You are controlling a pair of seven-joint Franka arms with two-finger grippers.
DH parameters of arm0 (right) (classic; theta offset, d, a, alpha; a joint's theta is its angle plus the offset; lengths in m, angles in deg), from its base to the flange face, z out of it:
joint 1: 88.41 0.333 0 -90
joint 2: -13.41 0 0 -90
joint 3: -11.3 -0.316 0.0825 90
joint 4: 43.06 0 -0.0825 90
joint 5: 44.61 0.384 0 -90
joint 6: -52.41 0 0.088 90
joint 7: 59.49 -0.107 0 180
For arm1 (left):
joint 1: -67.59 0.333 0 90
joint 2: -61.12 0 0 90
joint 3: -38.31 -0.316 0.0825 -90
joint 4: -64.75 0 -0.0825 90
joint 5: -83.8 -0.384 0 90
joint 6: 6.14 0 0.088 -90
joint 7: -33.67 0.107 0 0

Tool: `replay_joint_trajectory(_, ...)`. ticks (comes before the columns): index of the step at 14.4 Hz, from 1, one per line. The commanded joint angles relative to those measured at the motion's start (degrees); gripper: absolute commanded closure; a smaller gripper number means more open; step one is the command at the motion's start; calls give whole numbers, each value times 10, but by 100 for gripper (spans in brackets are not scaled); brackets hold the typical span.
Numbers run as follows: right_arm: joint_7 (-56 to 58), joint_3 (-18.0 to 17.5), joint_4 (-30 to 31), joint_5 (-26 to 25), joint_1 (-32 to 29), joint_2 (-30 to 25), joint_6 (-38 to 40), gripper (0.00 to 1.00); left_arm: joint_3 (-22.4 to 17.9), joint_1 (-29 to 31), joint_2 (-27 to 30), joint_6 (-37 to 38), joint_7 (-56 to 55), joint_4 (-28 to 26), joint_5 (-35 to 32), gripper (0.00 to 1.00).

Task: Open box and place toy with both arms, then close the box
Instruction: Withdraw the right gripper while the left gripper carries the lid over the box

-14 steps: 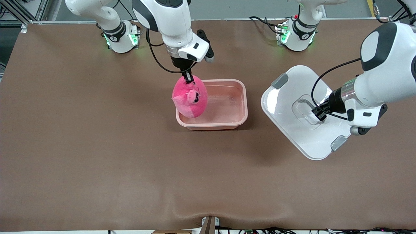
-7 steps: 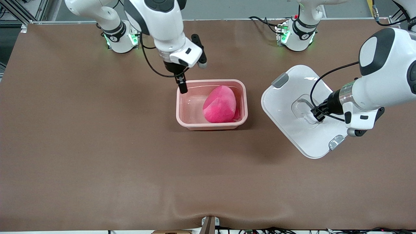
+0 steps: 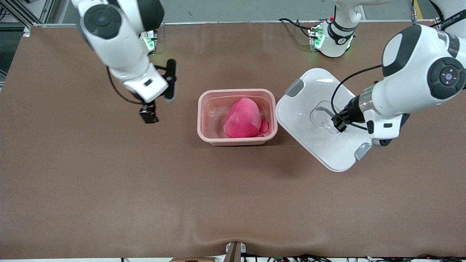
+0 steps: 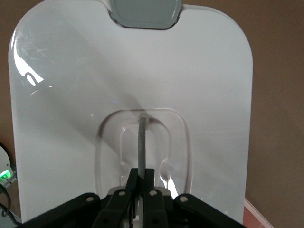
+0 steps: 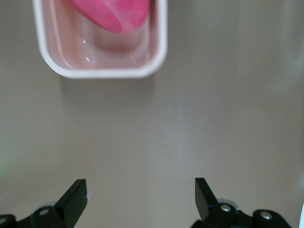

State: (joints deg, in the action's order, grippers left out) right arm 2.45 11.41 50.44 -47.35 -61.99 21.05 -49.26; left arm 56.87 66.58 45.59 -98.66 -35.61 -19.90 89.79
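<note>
The toy [image 3: 243,119] now lies inside the box [image 3: 237,140], settled toward the end of the box that faces the left arm, and nothing holds it any more. A second ago it hung from the right gripper [image 3: 148,115] over the box's rim; since then that gripper has let go and pulled away, and it now hangs over the bare table [image 3: 109,189] beside the box, toward the right arm's end. Its fingers [image 5: 76,195] stand spread wide with nothing between them.

The lid [image 3: 309,94] has shifted closer to the box than it was a moment ago and now sits just beside it, tilted, on the left arm's side. The left gripper [image 3: 336,122] is clamped tight on the clear handle [image 4: 141,137] in the lid's recess, its jaws pressed together around the thin bar.

So the placing step looks finished, and closing has probably begun. The lid still needs turning to match the box's outline before it goes down.
</note>
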Motion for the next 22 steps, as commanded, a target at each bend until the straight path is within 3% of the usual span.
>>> replay_joint_trajectory(1, -41, -11, 4, -4, -55, -4, 7, 0, 25, -10, 1, -34, -129, 4, 13, 100)
replay_joint_trajectory(6, -216, -11, -2, -2, -117, -12, 21, 0, 24, -66, -23, -81, -268, 4, 2, 100)
replay_joint_trajectory(8, -278, -3, -28, -21, -121, -18, 64, 0, 27, -97, -34, -90, -347, 3, -57, 100)
replay_joint_trajectory(10, -288, 0, -31, -29, -145, -24, 78, 0, 26, -126, -51, -115, -424, 0, -75, 100)
replay_joint_trajectory(13, -295, 3, -23, 3, -210, -41, 74, 0, 27, -151, -65, -150, -522, -3, -92, 100)
replay_joint_trajectory(16, -395, 16, -23, 30, -243, -40, 81, 0, 27, -167, -73, -178, -586, -3, -104, 100)
replay_joint_trajectory(20, -442, 16, -26, 29, -291, -41, 119, 0, 27, -200, -88, -195, -654, -3, -135, 100)
replay_joint_trajectory(22, -549, 16, -18, 28, -299, -58, 125, 0, 27, -213, -93, -217, -688, -6, -141, 100)
